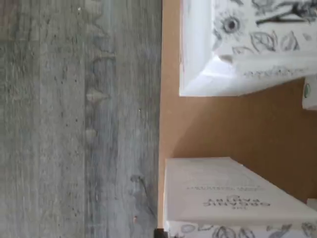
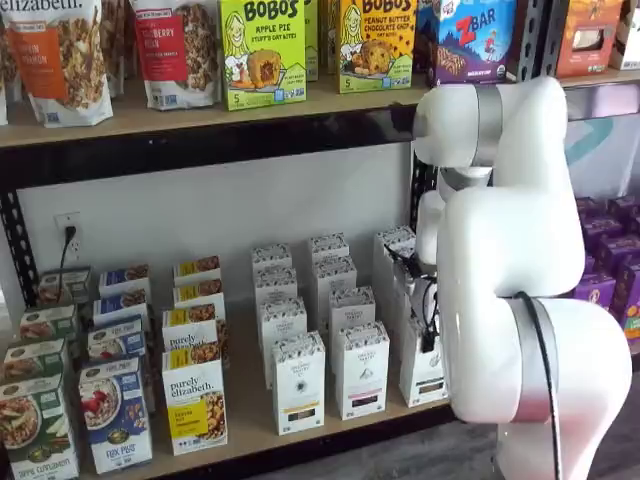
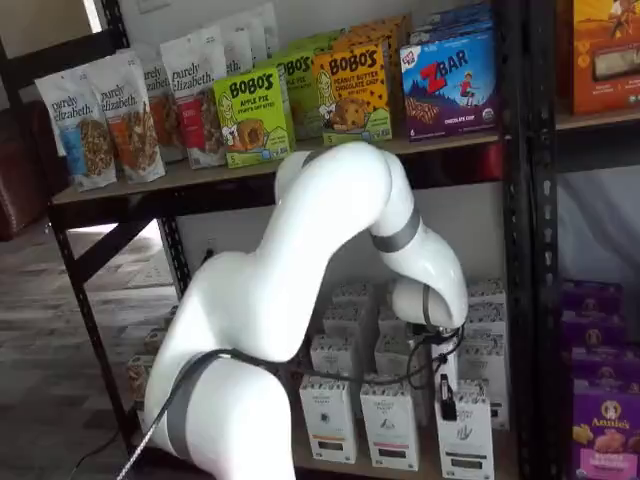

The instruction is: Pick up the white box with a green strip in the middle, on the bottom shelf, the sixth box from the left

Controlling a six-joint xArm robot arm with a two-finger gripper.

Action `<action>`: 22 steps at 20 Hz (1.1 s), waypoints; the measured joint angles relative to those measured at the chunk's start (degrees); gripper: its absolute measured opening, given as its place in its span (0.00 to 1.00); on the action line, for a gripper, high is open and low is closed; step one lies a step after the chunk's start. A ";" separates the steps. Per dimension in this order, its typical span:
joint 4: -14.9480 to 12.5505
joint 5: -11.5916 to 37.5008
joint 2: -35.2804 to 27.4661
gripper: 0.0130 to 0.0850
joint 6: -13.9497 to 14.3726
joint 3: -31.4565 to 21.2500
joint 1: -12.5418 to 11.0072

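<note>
White box (image 2: 424,362): tall slim carton, long axis upright, front of rightmost row on bottom shelf (image 2: 240,440), lower right of centre in a shelf view; also lower right at (image 3: 466,435). Claw (image 3: 447,398): hangs just above/in front of that carton, approx. touching its top edge; seen side-on w/ cable, so can't tell whether wide or narrow. Wrist view: patterned carton tops, bare wood between. Containers: the rack itself; bottom shelf holds white cartons in rows, cereal boxes (image 2: 113,412) at lower left. Next move, prob.: short drop onto box.
</note>
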State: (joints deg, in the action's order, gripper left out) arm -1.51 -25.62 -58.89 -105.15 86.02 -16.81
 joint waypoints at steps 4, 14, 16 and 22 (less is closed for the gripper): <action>0.21 1.59 1.74 0.50 0.10 -3.30 0.29; 2.56 5.45 8.12 0.50 -2.11 -13.31 0.26; 2.91 6.01 9.71 0.50 -2.31 -15.56 0.41; 2.93 7.62 15.36 0.50 -1.73 -23.16 1.06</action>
State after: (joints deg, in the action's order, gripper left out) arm 1.42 -18.01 -43.53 -106.88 62.86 -15.75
